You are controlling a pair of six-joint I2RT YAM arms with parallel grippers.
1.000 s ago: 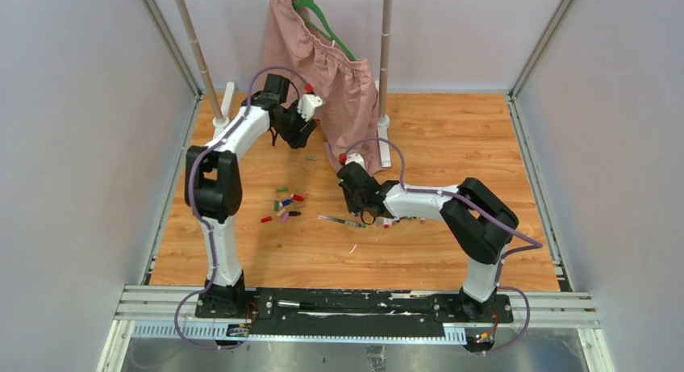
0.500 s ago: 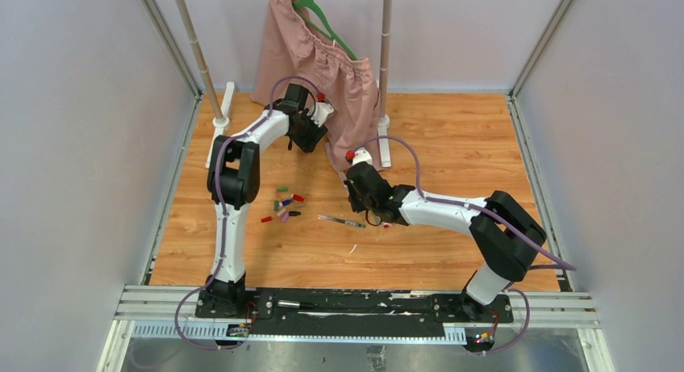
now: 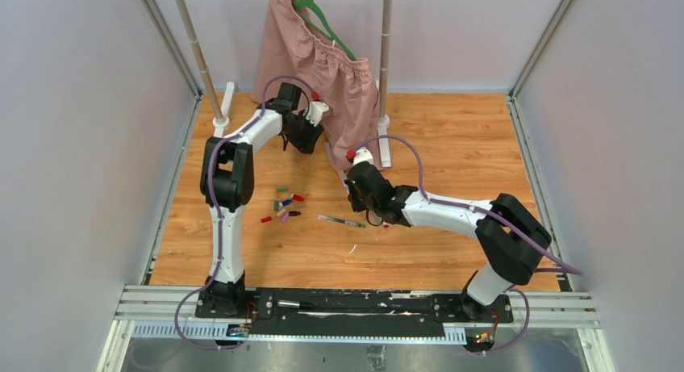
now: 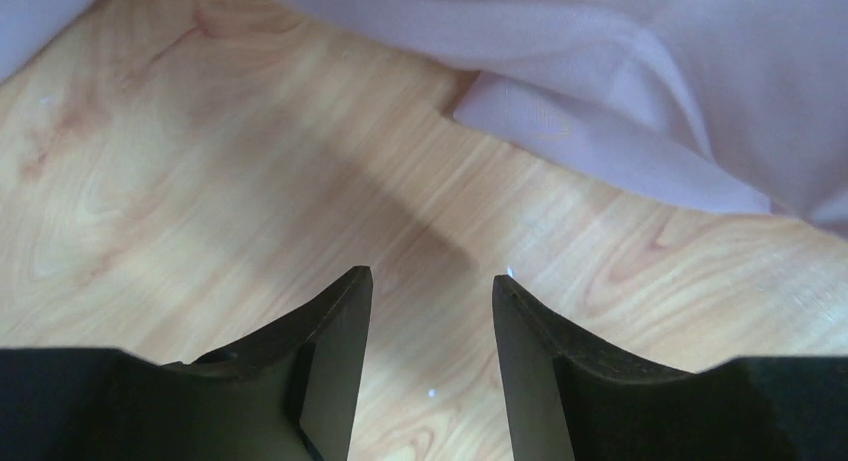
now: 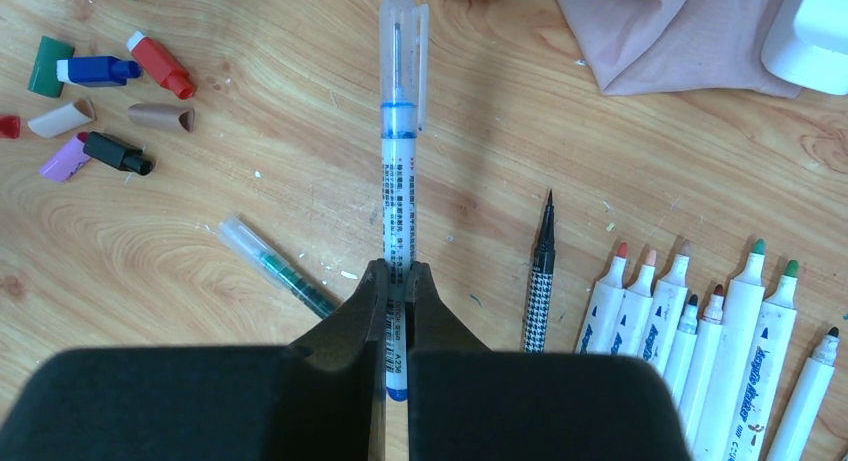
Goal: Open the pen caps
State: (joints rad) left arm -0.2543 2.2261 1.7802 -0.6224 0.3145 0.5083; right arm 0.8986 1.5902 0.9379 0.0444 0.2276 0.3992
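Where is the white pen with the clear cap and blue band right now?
Right wrist view, centre: the white clear-capped pen is clamped in the right gripper, with loose coloured caps to its left and uncapped white markers to its right.

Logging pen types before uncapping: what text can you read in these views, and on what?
"Aqua" on the white marker barrels; the rest is blurred.
Clear blue-banded pen in the right gripper: fine black print, too small to read.
No other text is legible.
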